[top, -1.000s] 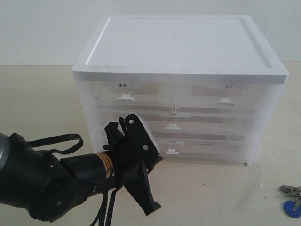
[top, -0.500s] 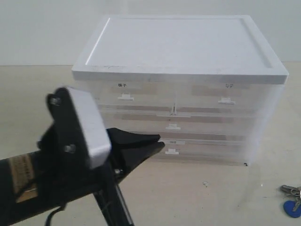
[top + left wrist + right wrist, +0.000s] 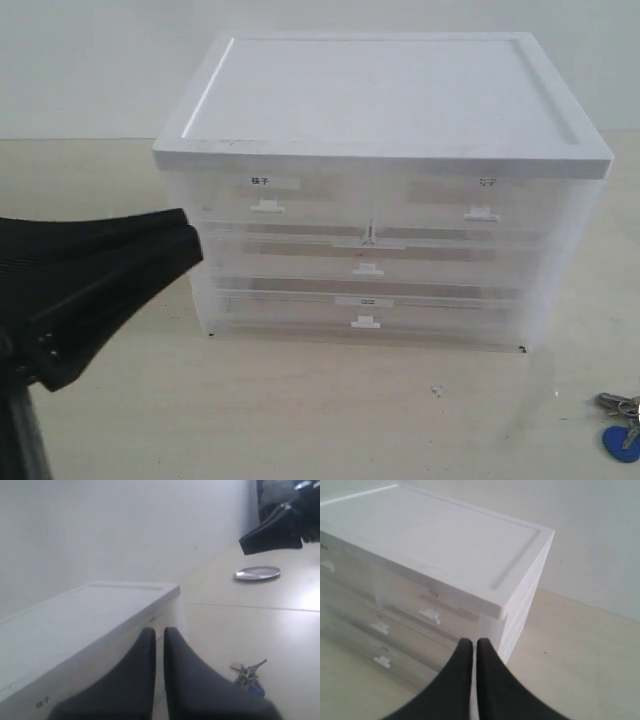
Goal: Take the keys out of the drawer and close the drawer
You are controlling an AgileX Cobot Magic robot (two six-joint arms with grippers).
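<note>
The left claw has been swung leftward off the drawer unit, fingers together; the right claw is closed, empty. The keys are left on the bench, right of the unit.

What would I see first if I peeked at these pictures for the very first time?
A big white chest of drawers with see-through fronts fills the middle of the table, and all its drawers look shut. A large black left tool pokes in from the left, very close to the camera, its jaws together. Down in the right corner lie the keys with a blue tag, out on the table.
</note>
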